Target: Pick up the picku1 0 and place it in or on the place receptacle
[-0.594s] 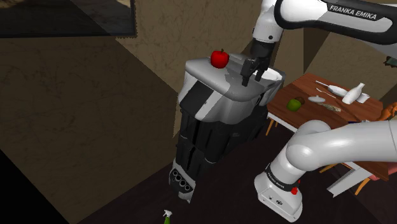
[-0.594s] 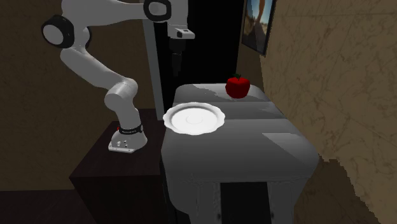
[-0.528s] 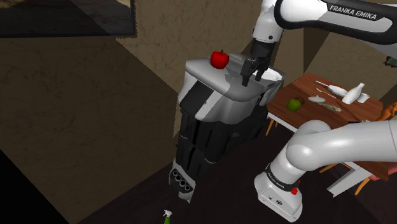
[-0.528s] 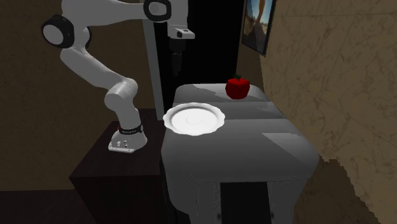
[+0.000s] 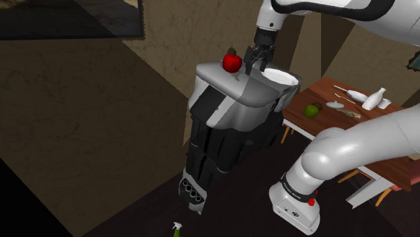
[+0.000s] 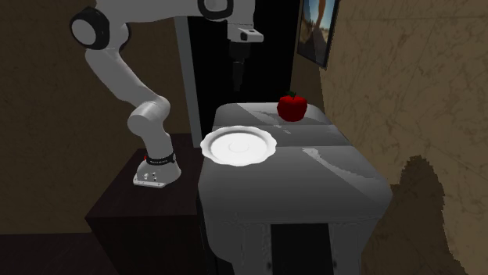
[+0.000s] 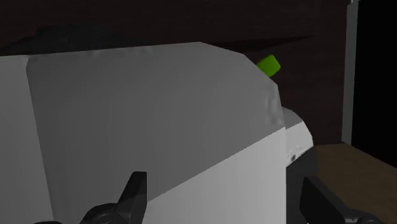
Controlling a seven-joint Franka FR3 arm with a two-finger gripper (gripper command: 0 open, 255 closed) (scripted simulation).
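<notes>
- Jaws on my black two-finger gripper [image 7: 224,186] are spread wide, and I see nothing pinched between them.
- I see the gripper [image 5: 254,64] hanging from the white arm [image 6: 125,86], pointing down over the back end of the big grey padded seat [image 6: 313,172].
- My target, the round red fruit with a little dark stem [image 6: 293,108], sits on top of that seat [image 5: 229,101], near the wall.
- In the shoulder view the gripper is just beside the fruit [image 5: 232,62], on its right. It is not touching it.
- In the second exterior view the gripper [image 6: 237,82] is up and to the left of the fruit, with a gap between them.
- The round white plate with a wavy rim [image 6: 238,145] lies on the same seat top, at the edge closest to the arm's base.
- In the shoulder view the plate [image 5: 281,77] is right of the gripper.
- My wrist view looks along the grey seat [image 7: 146,114], with a small green thing [image 7: 269,64] past its corner.
</notes>
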